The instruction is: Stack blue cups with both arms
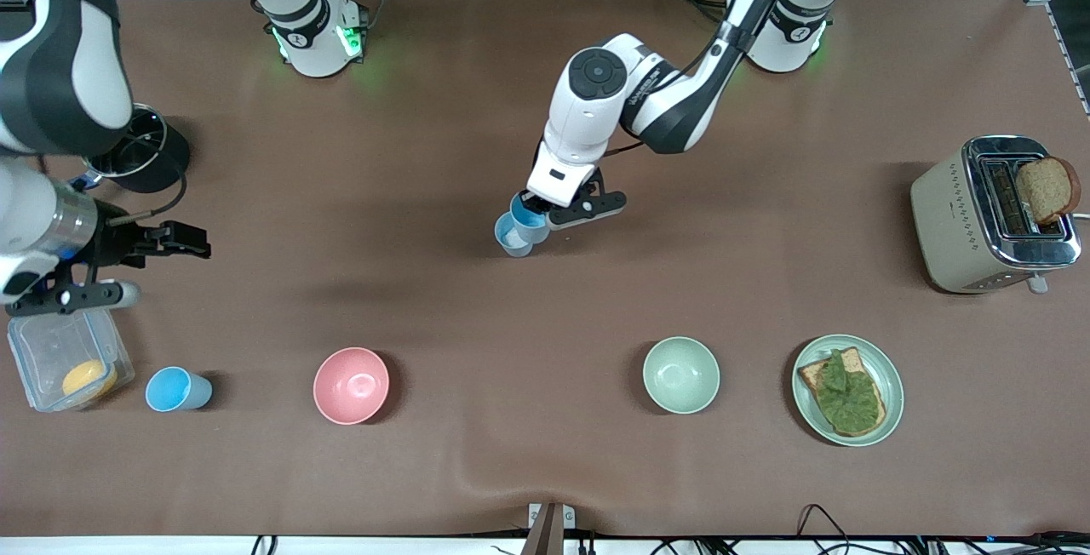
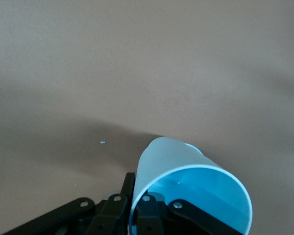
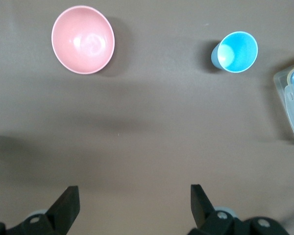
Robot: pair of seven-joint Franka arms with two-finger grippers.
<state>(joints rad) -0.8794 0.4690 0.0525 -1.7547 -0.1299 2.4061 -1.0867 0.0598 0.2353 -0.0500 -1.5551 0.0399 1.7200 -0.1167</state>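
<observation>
Held blue cup (image 1: 530, 216) pinched at its rim by the left gripper (image 1: 545, 213), tilted, hanging over a second blue cup (image 1: 513, 237) that stands upright mid-table. Whether the two cups touch: cannot tell. In the left wrist view, held cup (image 2: 191, 193) seen with one finger (image 2: 201, 218) inside the sky-blue mouth and the other outside the wall, bare brown table (image 2: 137, 73) around it.

Third blue cup (image 1: 174, 390) standing upright, well apart from the pair, near the front camera toward the right arm's end of the table, between a clear plastic container (image 1: 68, 357) and the pink bowl (image 1: 351, 385). Same cup (image 3: 235, 52) and pink bowl (image 3: 83, 39) visible from the right wrist, with a corner of the container (image 3: 291, 98) at the frame's edge.

Right gripper (image 1: 157, 242) spread wide, holding nothing, moving in the air over the table's edge beside the container; fingers (image 3: 66, 210) apart in the right wrist view.

Inside the container, a yellow-orange round item (image 1: 89, 378). Farther along the same front row, pale green bowl (image 1: 680, 374), then a green plate (image 1: 886, 368) bearing toast topped with lettuce (image 1: 845, 391). Toward the left arm's end, a toaster (image 1: 962, 223) with a bread slice (image 1: 1047, 187) sticking out of a slot. Near the right arm, a dark round holder (image 1: 140, 151), partly hidden.
</observation>
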